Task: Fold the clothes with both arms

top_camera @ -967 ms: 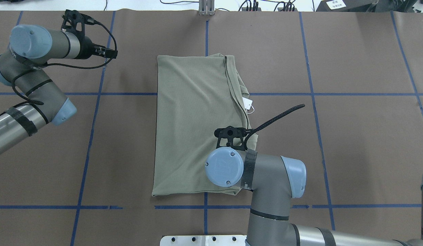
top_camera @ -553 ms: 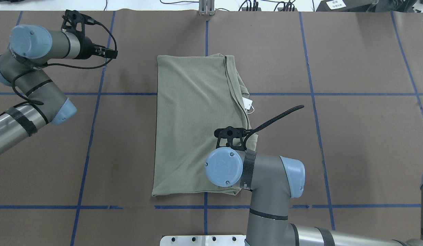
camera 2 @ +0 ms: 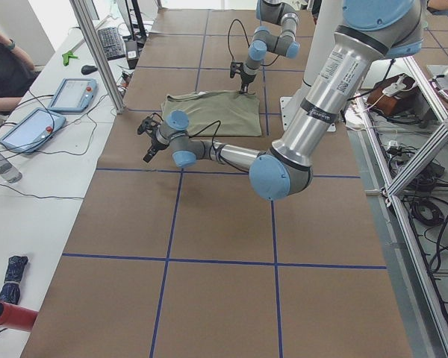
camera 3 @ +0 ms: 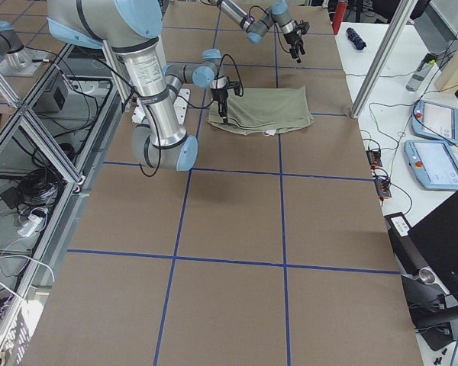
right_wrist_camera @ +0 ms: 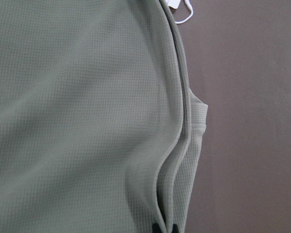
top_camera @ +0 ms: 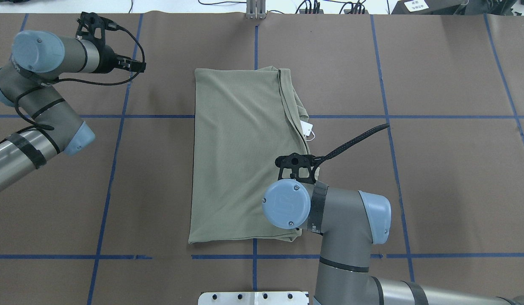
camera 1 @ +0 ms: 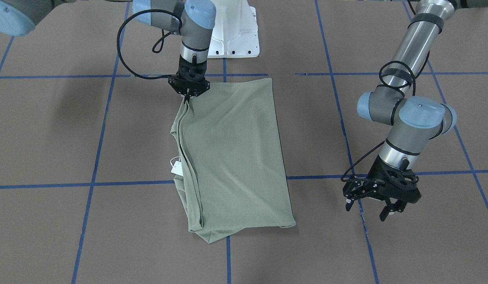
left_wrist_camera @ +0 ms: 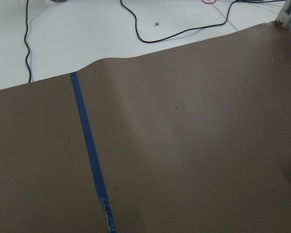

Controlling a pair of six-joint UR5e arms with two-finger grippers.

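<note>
Since the soft, limp shirt [top_camera: 241,152] lies folded on the surface [top_camera: 435,190], its stacked edge at 4 o'clock overhead suits pinching; right gripper [camera 1: 186,98] fingers clench there, left gripper [camera 1: 367,212] fingers released at 10 o'clock

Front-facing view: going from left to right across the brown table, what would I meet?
White hang tag → green shirt → left arm, its jaws open.

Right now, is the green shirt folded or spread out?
Folded. The shirt lies as a neat rectangle, no sleeves showing, with stacked layers along the edge where the tag pokes out.
</note>
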